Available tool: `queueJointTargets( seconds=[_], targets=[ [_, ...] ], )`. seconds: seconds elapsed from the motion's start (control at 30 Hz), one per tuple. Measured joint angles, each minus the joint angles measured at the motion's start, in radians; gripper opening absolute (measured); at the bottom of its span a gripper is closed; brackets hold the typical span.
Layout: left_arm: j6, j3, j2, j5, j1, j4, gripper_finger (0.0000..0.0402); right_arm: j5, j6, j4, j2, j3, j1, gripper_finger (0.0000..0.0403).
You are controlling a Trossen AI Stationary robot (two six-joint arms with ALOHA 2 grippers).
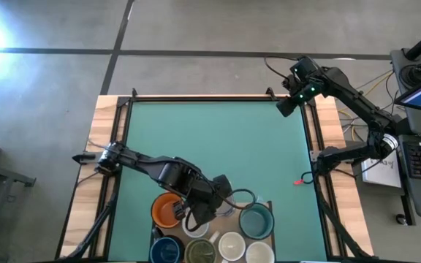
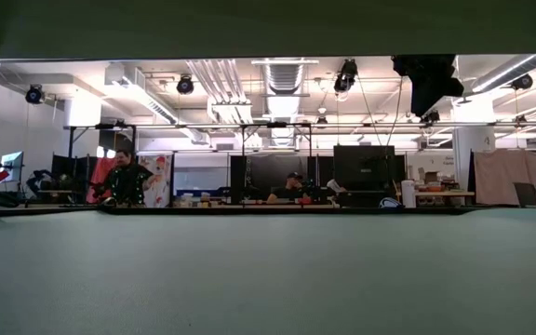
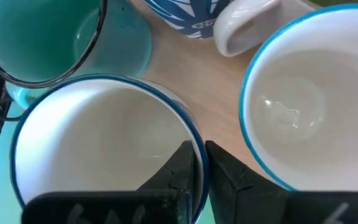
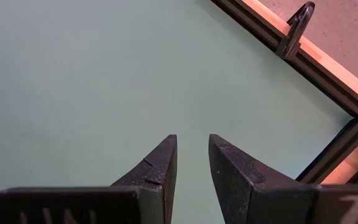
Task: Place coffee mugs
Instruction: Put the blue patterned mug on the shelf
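The coffee mugs are crowding a wooden tray at the near edge of the teal mat. From the tray's left, an orange mug is sitting, then two blue-rimmed white mugs and a teal mug; a dark blue mug, an olive-green one and two white ones are lining up nearer. The left gripper is reaching over the tray, pinching one blue-rimmed mug's wall. The right gripper is hovering, parted and empty, far across the mat.
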Motion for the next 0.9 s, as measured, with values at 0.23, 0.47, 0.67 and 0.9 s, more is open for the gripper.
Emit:
queueJointTargets(
  seconds=[0.23, 0.47, 0.67, 0.9],
  targets=[
    [-0.001, 0.0, 0.0, 0.0, -0.008, 0.0, 0.0015, 0.0, 0.0, 0.0, 0.0, 0.0, 0.0, 0.0082],
    [-0.003, 0.001, 0.0, 0.003, -0.009, 0.008, 0.0017, 0.0, 0.0, 0.0, 0.0, 0.0, 0.0, 0.0082],
    [-0.018, 0.001, 0.0, 0.003, -0.009, 0.026, 0.0017, 0.0, 0.0, 0.0, 0.0, 0.0, 0.0, 0.0082],
    [-0.024, 0.002, 0.0, 0.002, -0.01, 0.025, 0.0018, 0.0, 0.0, 0.0, 0.0, 0.0, 0.0, 0.0082]
  ],
)
